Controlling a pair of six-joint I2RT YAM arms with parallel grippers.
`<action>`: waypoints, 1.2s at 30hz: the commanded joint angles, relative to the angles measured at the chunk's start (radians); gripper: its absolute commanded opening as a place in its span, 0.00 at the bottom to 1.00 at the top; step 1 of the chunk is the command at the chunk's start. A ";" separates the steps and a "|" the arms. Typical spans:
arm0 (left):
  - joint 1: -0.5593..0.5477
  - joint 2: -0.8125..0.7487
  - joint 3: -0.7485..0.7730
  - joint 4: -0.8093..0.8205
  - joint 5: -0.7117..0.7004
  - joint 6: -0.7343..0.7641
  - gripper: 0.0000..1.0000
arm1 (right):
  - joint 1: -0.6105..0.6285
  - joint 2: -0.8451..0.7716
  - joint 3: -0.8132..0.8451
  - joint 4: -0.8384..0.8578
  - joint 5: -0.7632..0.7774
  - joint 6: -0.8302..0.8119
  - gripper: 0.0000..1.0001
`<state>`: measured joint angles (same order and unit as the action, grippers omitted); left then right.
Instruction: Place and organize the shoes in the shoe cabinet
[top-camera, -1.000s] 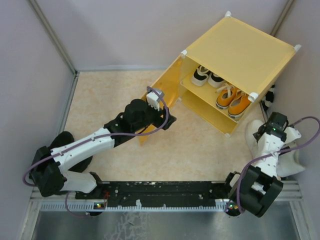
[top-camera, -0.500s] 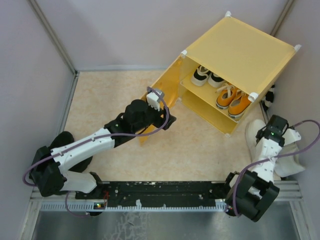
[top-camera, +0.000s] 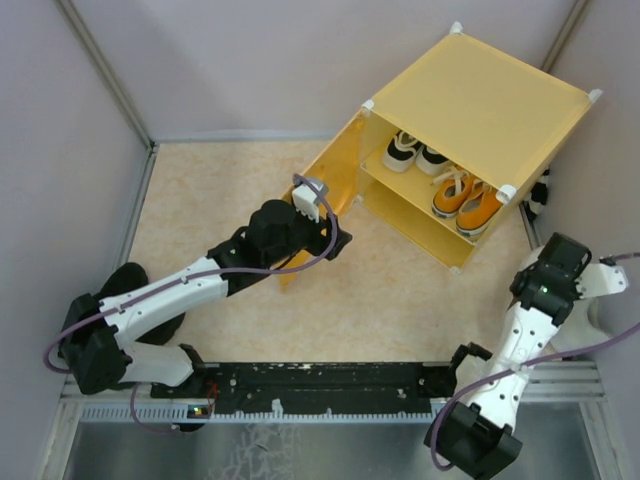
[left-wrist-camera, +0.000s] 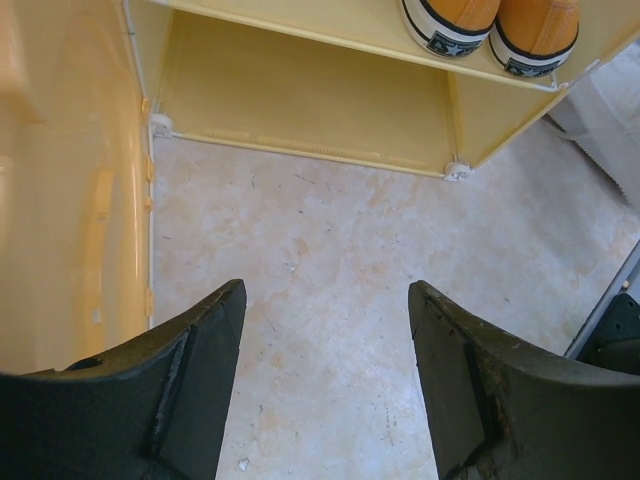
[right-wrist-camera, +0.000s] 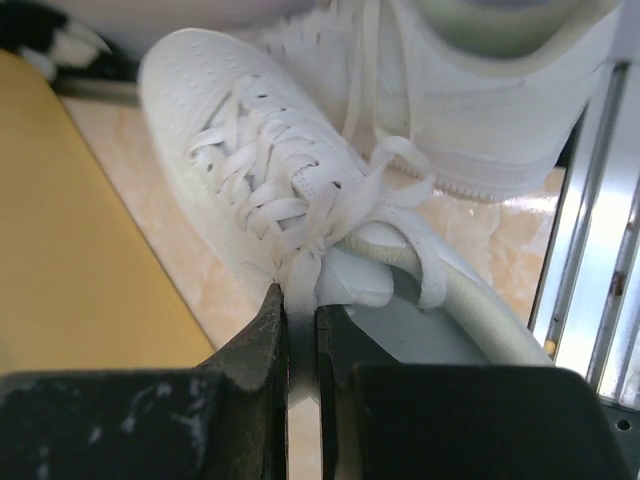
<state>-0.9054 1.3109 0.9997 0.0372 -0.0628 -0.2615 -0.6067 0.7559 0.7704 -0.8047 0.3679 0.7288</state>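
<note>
The yellow shoe cabinet (top-camera: 480, 95) stands at the back right with its door (top-camera: 325, 180) swung open. A black-and-white pair (top-camera: 415, 152) and an orange pair (top-camera: 465, 200) sit on its inner shelf. My right gripper (right-wrist-camera: 300, 305) is shut on the side wall of an off-white shoe (right-wrist-camera: 230, 130) being lifted off the floor right of the cabinet. The other off-white shoe (right-wrist-camera: 480, 90) lies beside it. My left gripper (left-wrist-camera: 325, 300) hangs open over bare floor by the door (left-wrist-camera: 60, 200), nothing between its fingers. The orange shoes' heels (left-wrist-camera: 490, 25) show above the bare lower compartment (left-wrist-camera: 300, 100).
The cabinet's yellow side panel (right-wrist-camera: 70, 250) runs close along the left of the held shoe. A black-and-white object (right-wrist-camera: 50, 35) lies behind it near the wall. A metal rail (right-wrist-camera: 590, 250) borders the floor on the right. Walls enclose the floor (top-camera: 230, 190).
My right gripper has closed from wide open onto the off-white shoe, and the right arm has moved up. The left arm has stayed still.
</note>
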 joint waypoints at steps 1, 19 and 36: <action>-0.007 -0.032 -0.003 0.010 -0.006 0.010 0.72 | -0.018 -0.075 0.216 0.021 0.128 0.060 0.00; -0.016 -0.038 0.005 -0.002 -0.033 0.029 0.72 | -0.017 -0.068 0.727 0.337 -0.274 -0.025 0.00; -0.016 -0.142 0.039 -0.063 -0.085 0.042 0.72 | -0.018 0.209 1.007 0.634 -0.983 0.255 0.00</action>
<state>-0.9150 1.2057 1.0000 -0.0067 -0.1276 -0.2306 -0.6239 0.9314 1.7664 -0.3801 -0.4664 0.9081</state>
